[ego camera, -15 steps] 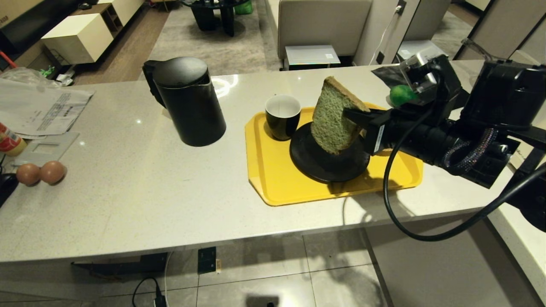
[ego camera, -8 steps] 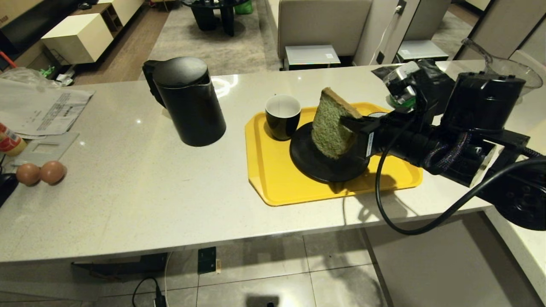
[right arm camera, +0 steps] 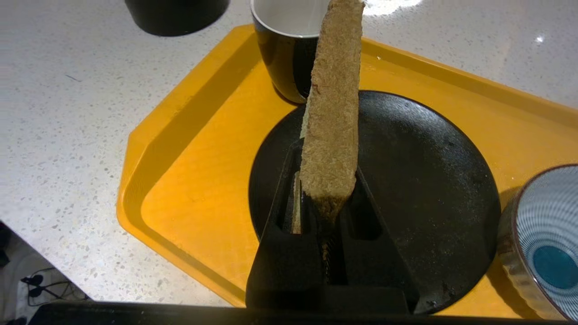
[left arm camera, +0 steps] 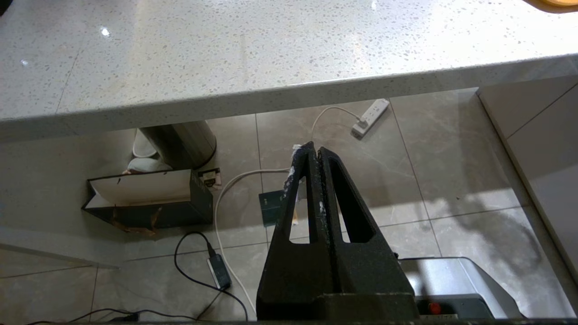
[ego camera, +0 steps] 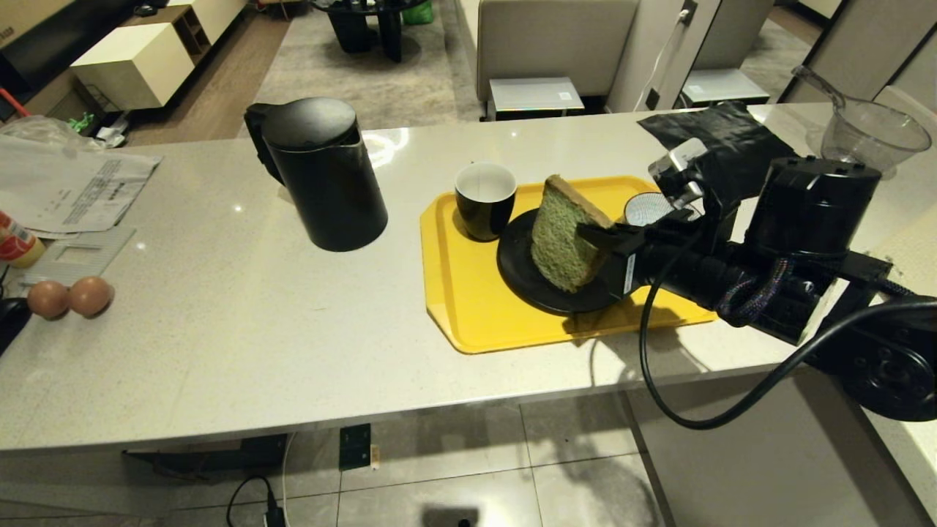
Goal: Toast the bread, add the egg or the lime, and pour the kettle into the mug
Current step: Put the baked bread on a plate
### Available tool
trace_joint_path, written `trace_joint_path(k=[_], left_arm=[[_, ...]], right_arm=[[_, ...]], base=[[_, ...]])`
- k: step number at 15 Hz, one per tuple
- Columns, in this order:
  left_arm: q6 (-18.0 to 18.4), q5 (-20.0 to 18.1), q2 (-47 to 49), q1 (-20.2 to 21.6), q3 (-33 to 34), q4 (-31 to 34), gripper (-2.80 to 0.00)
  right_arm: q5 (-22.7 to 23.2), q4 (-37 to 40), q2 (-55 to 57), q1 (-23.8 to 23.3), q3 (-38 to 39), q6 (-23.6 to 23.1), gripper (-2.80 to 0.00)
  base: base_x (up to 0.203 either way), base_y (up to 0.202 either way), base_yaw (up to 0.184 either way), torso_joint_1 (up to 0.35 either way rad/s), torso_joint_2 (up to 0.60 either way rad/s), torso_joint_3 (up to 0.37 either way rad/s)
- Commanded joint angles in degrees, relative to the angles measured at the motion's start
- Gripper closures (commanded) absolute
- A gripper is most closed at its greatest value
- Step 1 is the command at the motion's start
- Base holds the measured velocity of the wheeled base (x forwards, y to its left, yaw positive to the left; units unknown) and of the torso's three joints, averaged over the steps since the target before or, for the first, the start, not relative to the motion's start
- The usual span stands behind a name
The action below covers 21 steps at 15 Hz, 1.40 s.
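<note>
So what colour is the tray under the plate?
Yellow. The tray shows best in the head view, and looks orange-yellow in the right wrist view.

Centre-right: my right gripper (ego camera: 596, 236) clamps bread (ego camera: 564, 234) on edge over black plate (ego camera: 527, 274), yellow tray (ego camera: 468, 307).

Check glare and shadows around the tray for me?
Head view: bright glare on the counter behind the kettle; arm's shadow falls off the tray front edge. Right wrist view: plate and bread evenly lit, glare at far counter.
</note>
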Motion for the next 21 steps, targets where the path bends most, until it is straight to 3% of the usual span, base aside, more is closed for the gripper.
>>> trace_joint_path(k=[1, 3, 6, 7, 12, 21], left_arm=[[0.01, -0.02, 0.05, 0.01, 0.01, -0.04, 0.00], [0.01, -0.02, 0.05, 0.01, 0.01, -0.04, 0.00], [0.01, -0.02, 0.05, 0.01, 0.01, -0.04, 0.00], [0.01, -0.02, 0.05, 0.01, 0.01, -0.04, 0.00], [0.01, -0.02, 0.05, 0.01, 0.01, -0.04, 0.00], [0.01, -0.02, 0.05, 0.01, 0.01, -0.04, 0.00]], right_arm=[[2.54, -0.88, -1.02, 0.13, 0.65, 0.31, 0.00], [6.09, -0.93, -2.65, 0.13, 2.88, 1.31, 0.00], [6.49, -1.02, -1.20, 0.13, 3.49, 1.19, 0.00], [6.56, -1.02, -0.42, 0.13, 3.26, 1.04, -2.80], [6.13, -1.20, 3.70, 0.13, 1.45, 1.02, -2.80], [6.05, -1.20, 0.23, -0.31, 1.64, 1.02, -2.80]], base=[[0.000, 0.000, 0.000, 0.000, 0.00, 0.000], [0.000, 0.000, 0.000, 0.000, 0.00, 0.000], [0.000, 0.000, 0.000, 0.000, 0.00, 0.000], [0.000, 0.000, 0.000, 0.000, 0.00, 0.000], [0.000, 0.000, 0.000, 0.000, 0.00, 0.000], [0.000, 0.000, 0.000, 0.000, 0.00, 0.000]])
